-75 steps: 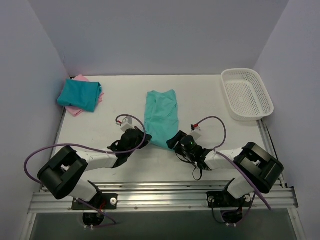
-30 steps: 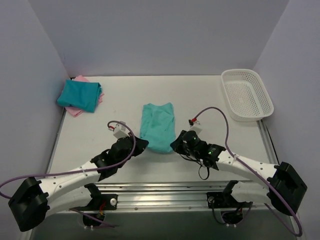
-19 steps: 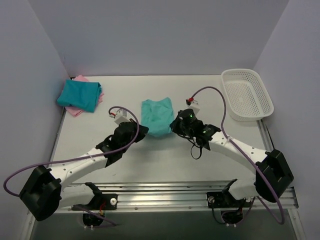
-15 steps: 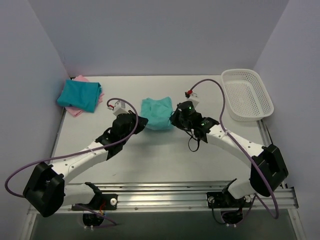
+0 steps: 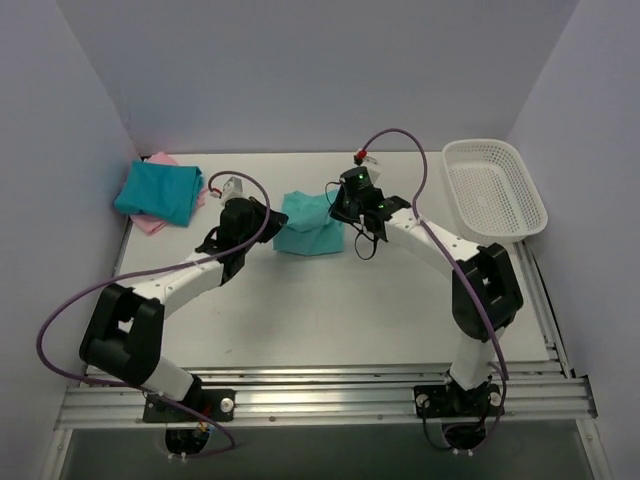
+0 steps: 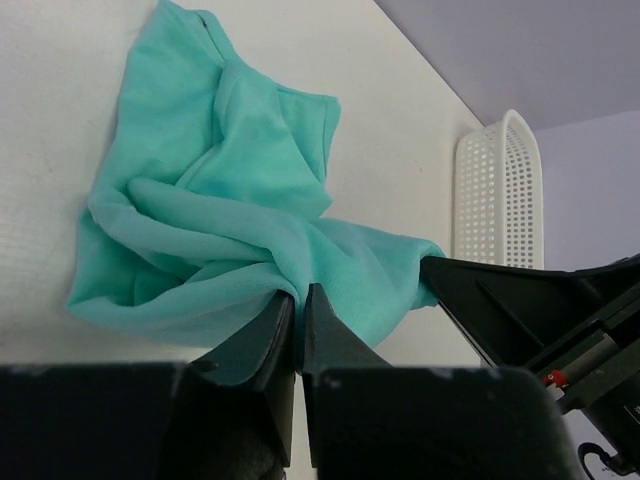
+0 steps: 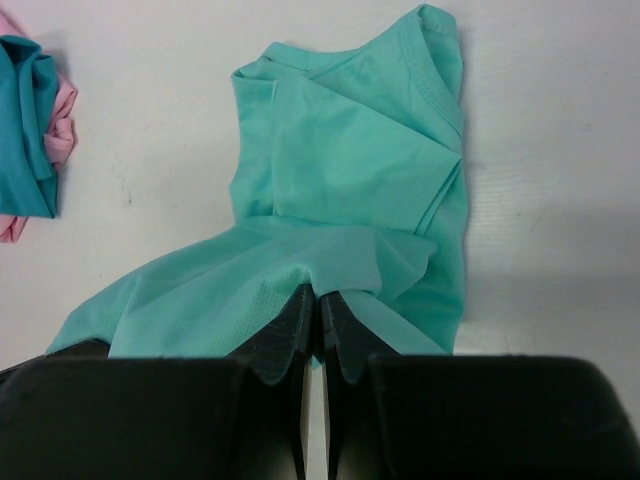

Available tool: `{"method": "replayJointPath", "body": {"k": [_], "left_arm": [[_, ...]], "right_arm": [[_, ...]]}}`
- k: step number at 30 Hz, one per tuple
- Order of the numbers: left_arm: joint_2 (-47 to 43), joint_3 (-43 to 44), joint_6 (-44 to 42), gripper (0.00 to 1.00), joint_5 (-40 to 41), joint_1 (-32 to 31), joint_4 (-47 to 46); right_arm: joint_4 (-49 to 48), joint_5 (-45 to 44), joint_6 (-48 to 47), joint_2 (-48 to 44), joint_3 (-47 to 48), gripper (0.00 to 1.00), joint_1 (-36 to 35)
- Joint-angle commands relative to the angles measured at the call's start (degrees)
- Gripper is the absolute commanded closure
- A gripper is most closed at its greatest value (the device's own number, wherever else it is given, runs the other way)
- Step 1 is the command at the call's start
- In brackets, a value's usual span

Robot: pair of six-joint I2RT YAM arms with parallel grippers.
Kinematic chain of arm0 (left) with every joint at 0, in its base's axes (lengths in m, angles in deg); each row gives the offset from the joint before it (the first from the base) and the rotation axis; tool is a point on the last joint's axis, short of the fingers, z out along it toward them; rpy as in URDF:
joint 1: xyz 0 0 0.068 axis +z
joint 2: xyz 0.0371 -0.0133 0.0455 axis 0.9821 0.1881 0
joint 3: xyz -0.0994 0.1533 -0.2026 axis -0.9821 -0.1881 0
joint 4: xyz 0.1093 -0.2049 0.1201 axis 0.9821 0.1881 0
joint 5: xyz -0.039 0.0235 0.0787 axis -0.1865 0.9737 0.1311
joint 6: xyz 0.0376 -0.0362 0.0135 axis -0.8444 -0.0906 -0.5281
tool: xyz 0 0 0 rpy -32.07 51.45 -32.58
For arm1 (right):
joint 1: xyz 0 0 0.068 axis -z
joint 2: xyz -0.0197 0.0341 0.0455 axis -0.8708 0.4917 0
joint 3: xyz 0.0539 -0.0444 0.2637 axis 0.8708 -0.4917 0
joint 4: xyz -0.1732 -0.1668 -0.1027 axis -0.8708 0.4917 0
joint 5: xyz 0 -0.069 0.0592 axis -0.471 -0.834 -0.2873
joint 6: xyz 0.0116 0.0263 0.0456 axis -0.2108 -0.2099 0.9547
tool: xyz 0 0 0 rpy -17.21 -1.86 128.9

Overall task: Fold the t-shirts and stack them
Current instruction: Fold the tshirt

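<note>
Folds of the soft light teal-green cotton t-shirt (image 5: 308,228) hide the very edge that each arm has pinched. From above, I cannot make out either set of fingertips behind the black wrists; the wrist cameras show them better. The left gripper (image 6: 297,300) has its jaws drawn almost together, with a bunched fold of that shirt's near edge nipped between them. The right gripper (image 7: 320,300) is closed tight on a thin layer of the same edge. The cloth runs from one grip to the other with its near part raised, while the collar end lies flat on the white table (image 5: 350,300), around the middle and toward the back.

The pink cotton t-shirt (image 5: 148,222) is mostly covered: the darker teal-blue cotton t-shirt (image 5: 158,190) sits folded on top of it at the far left, so only pink edges show. In the right wrist view the frame's left border cuts both off.

The white plastic mesh basket (image 5: 495,190) stands at the far right, well apart from every shirt. The right arm blocks its lower part in the left wrist view.

By my count: three shirts, one basket, two arms, two grippers.
</note>
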Motion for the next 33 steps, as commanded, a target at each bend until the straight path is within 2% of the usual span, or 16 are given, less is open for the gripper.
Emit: {"method": "replayJointPath", "body": {"k": [1,5,8,12,21,25,26,27,28,29,30,31,32,33], "left_arm": [[6.6,5.8,0.1,0.98,-6.1,3.8,-5.6],[16.7,13.6,1.0,0.98,-14.4,7.6,-7.5],[25.5,22.0,2.2,0.98,-21.1,9.8,-12.7],[36.1,30.4,4.4,0.98,-26.8,11.2,-14.8],[44.7,44.8,2.1,0.98,-31.9,11.8,-12.7],[52.3,58.0,2.0,0.98,-37.8,11.7,-8.6],[54.7,66.9,1.9,0.97,-38.4,11.8,-7.2],[60.3,72.4,1.6,0.81,-38.7,11.9,-2.7],[64.0,79.2,1.4,0.54,-38.6,11.9,0.1],[68.9,97.1,1.2,0.04,-39.2,11.9,2.4],[80.6,107.4,2.6,0.06,-39.7,12.2,5.3],[86.1,116.7,6.1,0.06,-39.6,12.7,4.1],[90.6,122.3,11.0,0.06,-39.1,13.4,-0.3],[93.6,121.7,23.5,0.06,-38.9,14.8,-15.4]], "right_arm": [[2.4,2.4,-1.1,4.4,6.4,1.00,2.3],[3.1,3.9,-1.0,10.2,11.4,1.00,4.7],[3.4,6.5,-0.9,13.2,15.0,1.00,6.3],[4.2,8.6,-0.6,17.1,19.9,1.00,8.4],[4.3,11.3,0.9,22.3,26.4,1.00,11.0],[3.2,12.1,2.3,24.9,28.6,1.00,13.2],[2.6,12.6,2.6,26.2,29.8,1.00,14.0],[3.2,12.5,3.8,28.0,34.6,1.00,16.1],[4.4,12.5,4.5,32.5,37.9,1.00,17.3],[5.2,12.9,5.4,35.1,41.5,1.00,18.3],[6.2,12.9,7.5,38.0,49.0,0.81,19.3],[8.0,12.6,8.3,42.9,52.5,0.57,20.7],[10.7,8.0,9.3,44.6,55.8,0.41,21.1],[13.1,5.7,10.3,45.5,57.7,0.23,21.1]]}}
